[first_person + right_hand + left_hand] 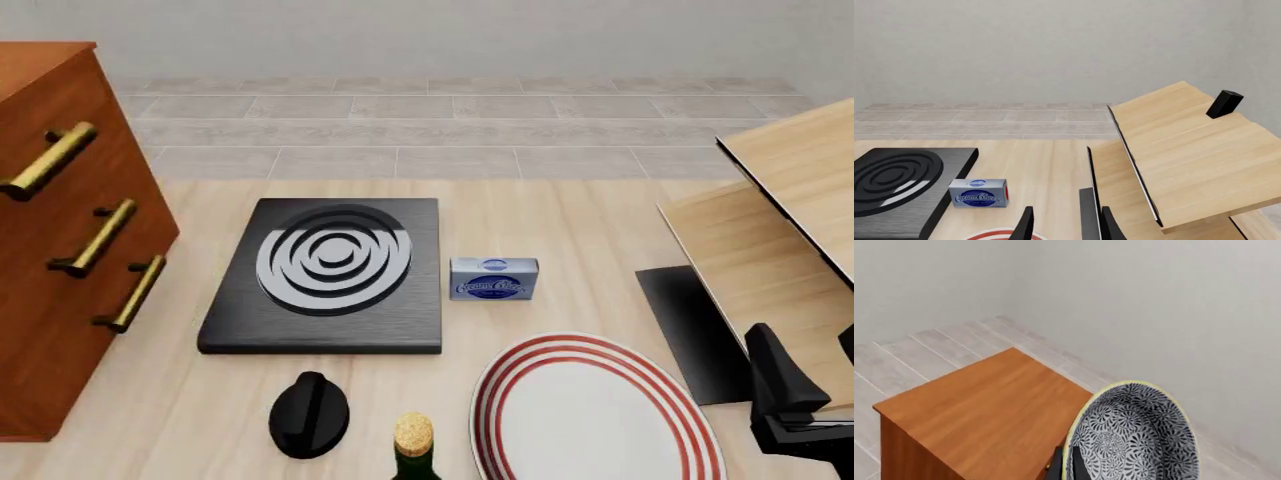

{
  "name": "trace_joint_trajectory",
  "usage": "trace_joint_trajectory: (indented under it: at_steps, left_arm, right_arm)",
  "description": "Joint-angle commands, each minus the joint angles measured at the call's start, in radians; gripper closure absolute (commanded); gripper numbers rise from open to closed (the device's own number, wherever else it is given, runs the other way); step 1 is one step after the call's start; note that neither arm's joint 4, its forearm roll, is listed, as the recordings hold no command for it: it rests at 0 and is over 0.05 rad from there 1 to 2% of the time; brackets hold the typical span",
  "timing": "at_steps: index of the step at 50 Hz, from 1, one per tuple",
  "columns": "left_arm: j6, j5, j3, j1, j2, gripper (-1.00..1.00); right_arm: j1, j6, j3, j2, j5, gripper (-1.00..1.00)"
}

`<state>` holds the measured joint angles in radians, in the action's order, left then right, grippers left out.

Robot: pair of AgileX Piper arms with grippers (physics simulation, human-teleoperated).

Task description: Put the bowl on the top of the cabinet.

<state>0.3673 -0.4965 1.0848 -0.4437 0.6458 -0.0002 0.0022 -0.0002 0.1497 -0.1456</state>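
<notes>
Holding bowl [1134,435] by rim, left gripper [1066,466] jaws clamped on it, tilted, above cabinet [987,412] top near edge; right gripper [1062,222] jaws apart, idle over bench.

My left gripper [1066,465] is raised, fingers clamped on the bowl's [1134,435] rim. My right gripper [1063,222] sits low, fingers parted, nothing between them.

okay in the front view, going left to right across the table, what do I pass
Cabinet → black stove knob → black hob with silver rings → bottle with a cork → blue cream cheese box → red-ringed plate → pale-wood slanted panels.
</notes>
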Motion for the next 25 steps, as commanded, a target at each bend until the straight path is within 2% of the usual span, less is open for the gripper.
trace_joint_trajectory:
  at_steps: [1,11,20,22,25]
  left_arm:
    - [0.119,0.03,0.0,-0.056,0.05,1.0]
    - [0.181,0.054,-0.01,-0.122,0.126,1.0]
    - [0.189,0.053,-0.004,-0.13,0.133,1.0]
    - [0.228,0.049,-0.008,-0.133,0.146,1.0]
    - [0.233,0.055,-0.002,-0.155,0.169,1.0]
  right_arm:
    - [0.0,0.0,0.0,-0.001,0.0,-1.0]
    - [0.0,0.0,0.0,0.0,0.0,-1.0]
    - [0.0,0.0,0.0,0.0,0.0,-1.0]
    - [0.0,0.0,0.0,-0.001,0.0,-1.0]
    - [0.0,0.0,0.0,0.0,0.0,-1.0]
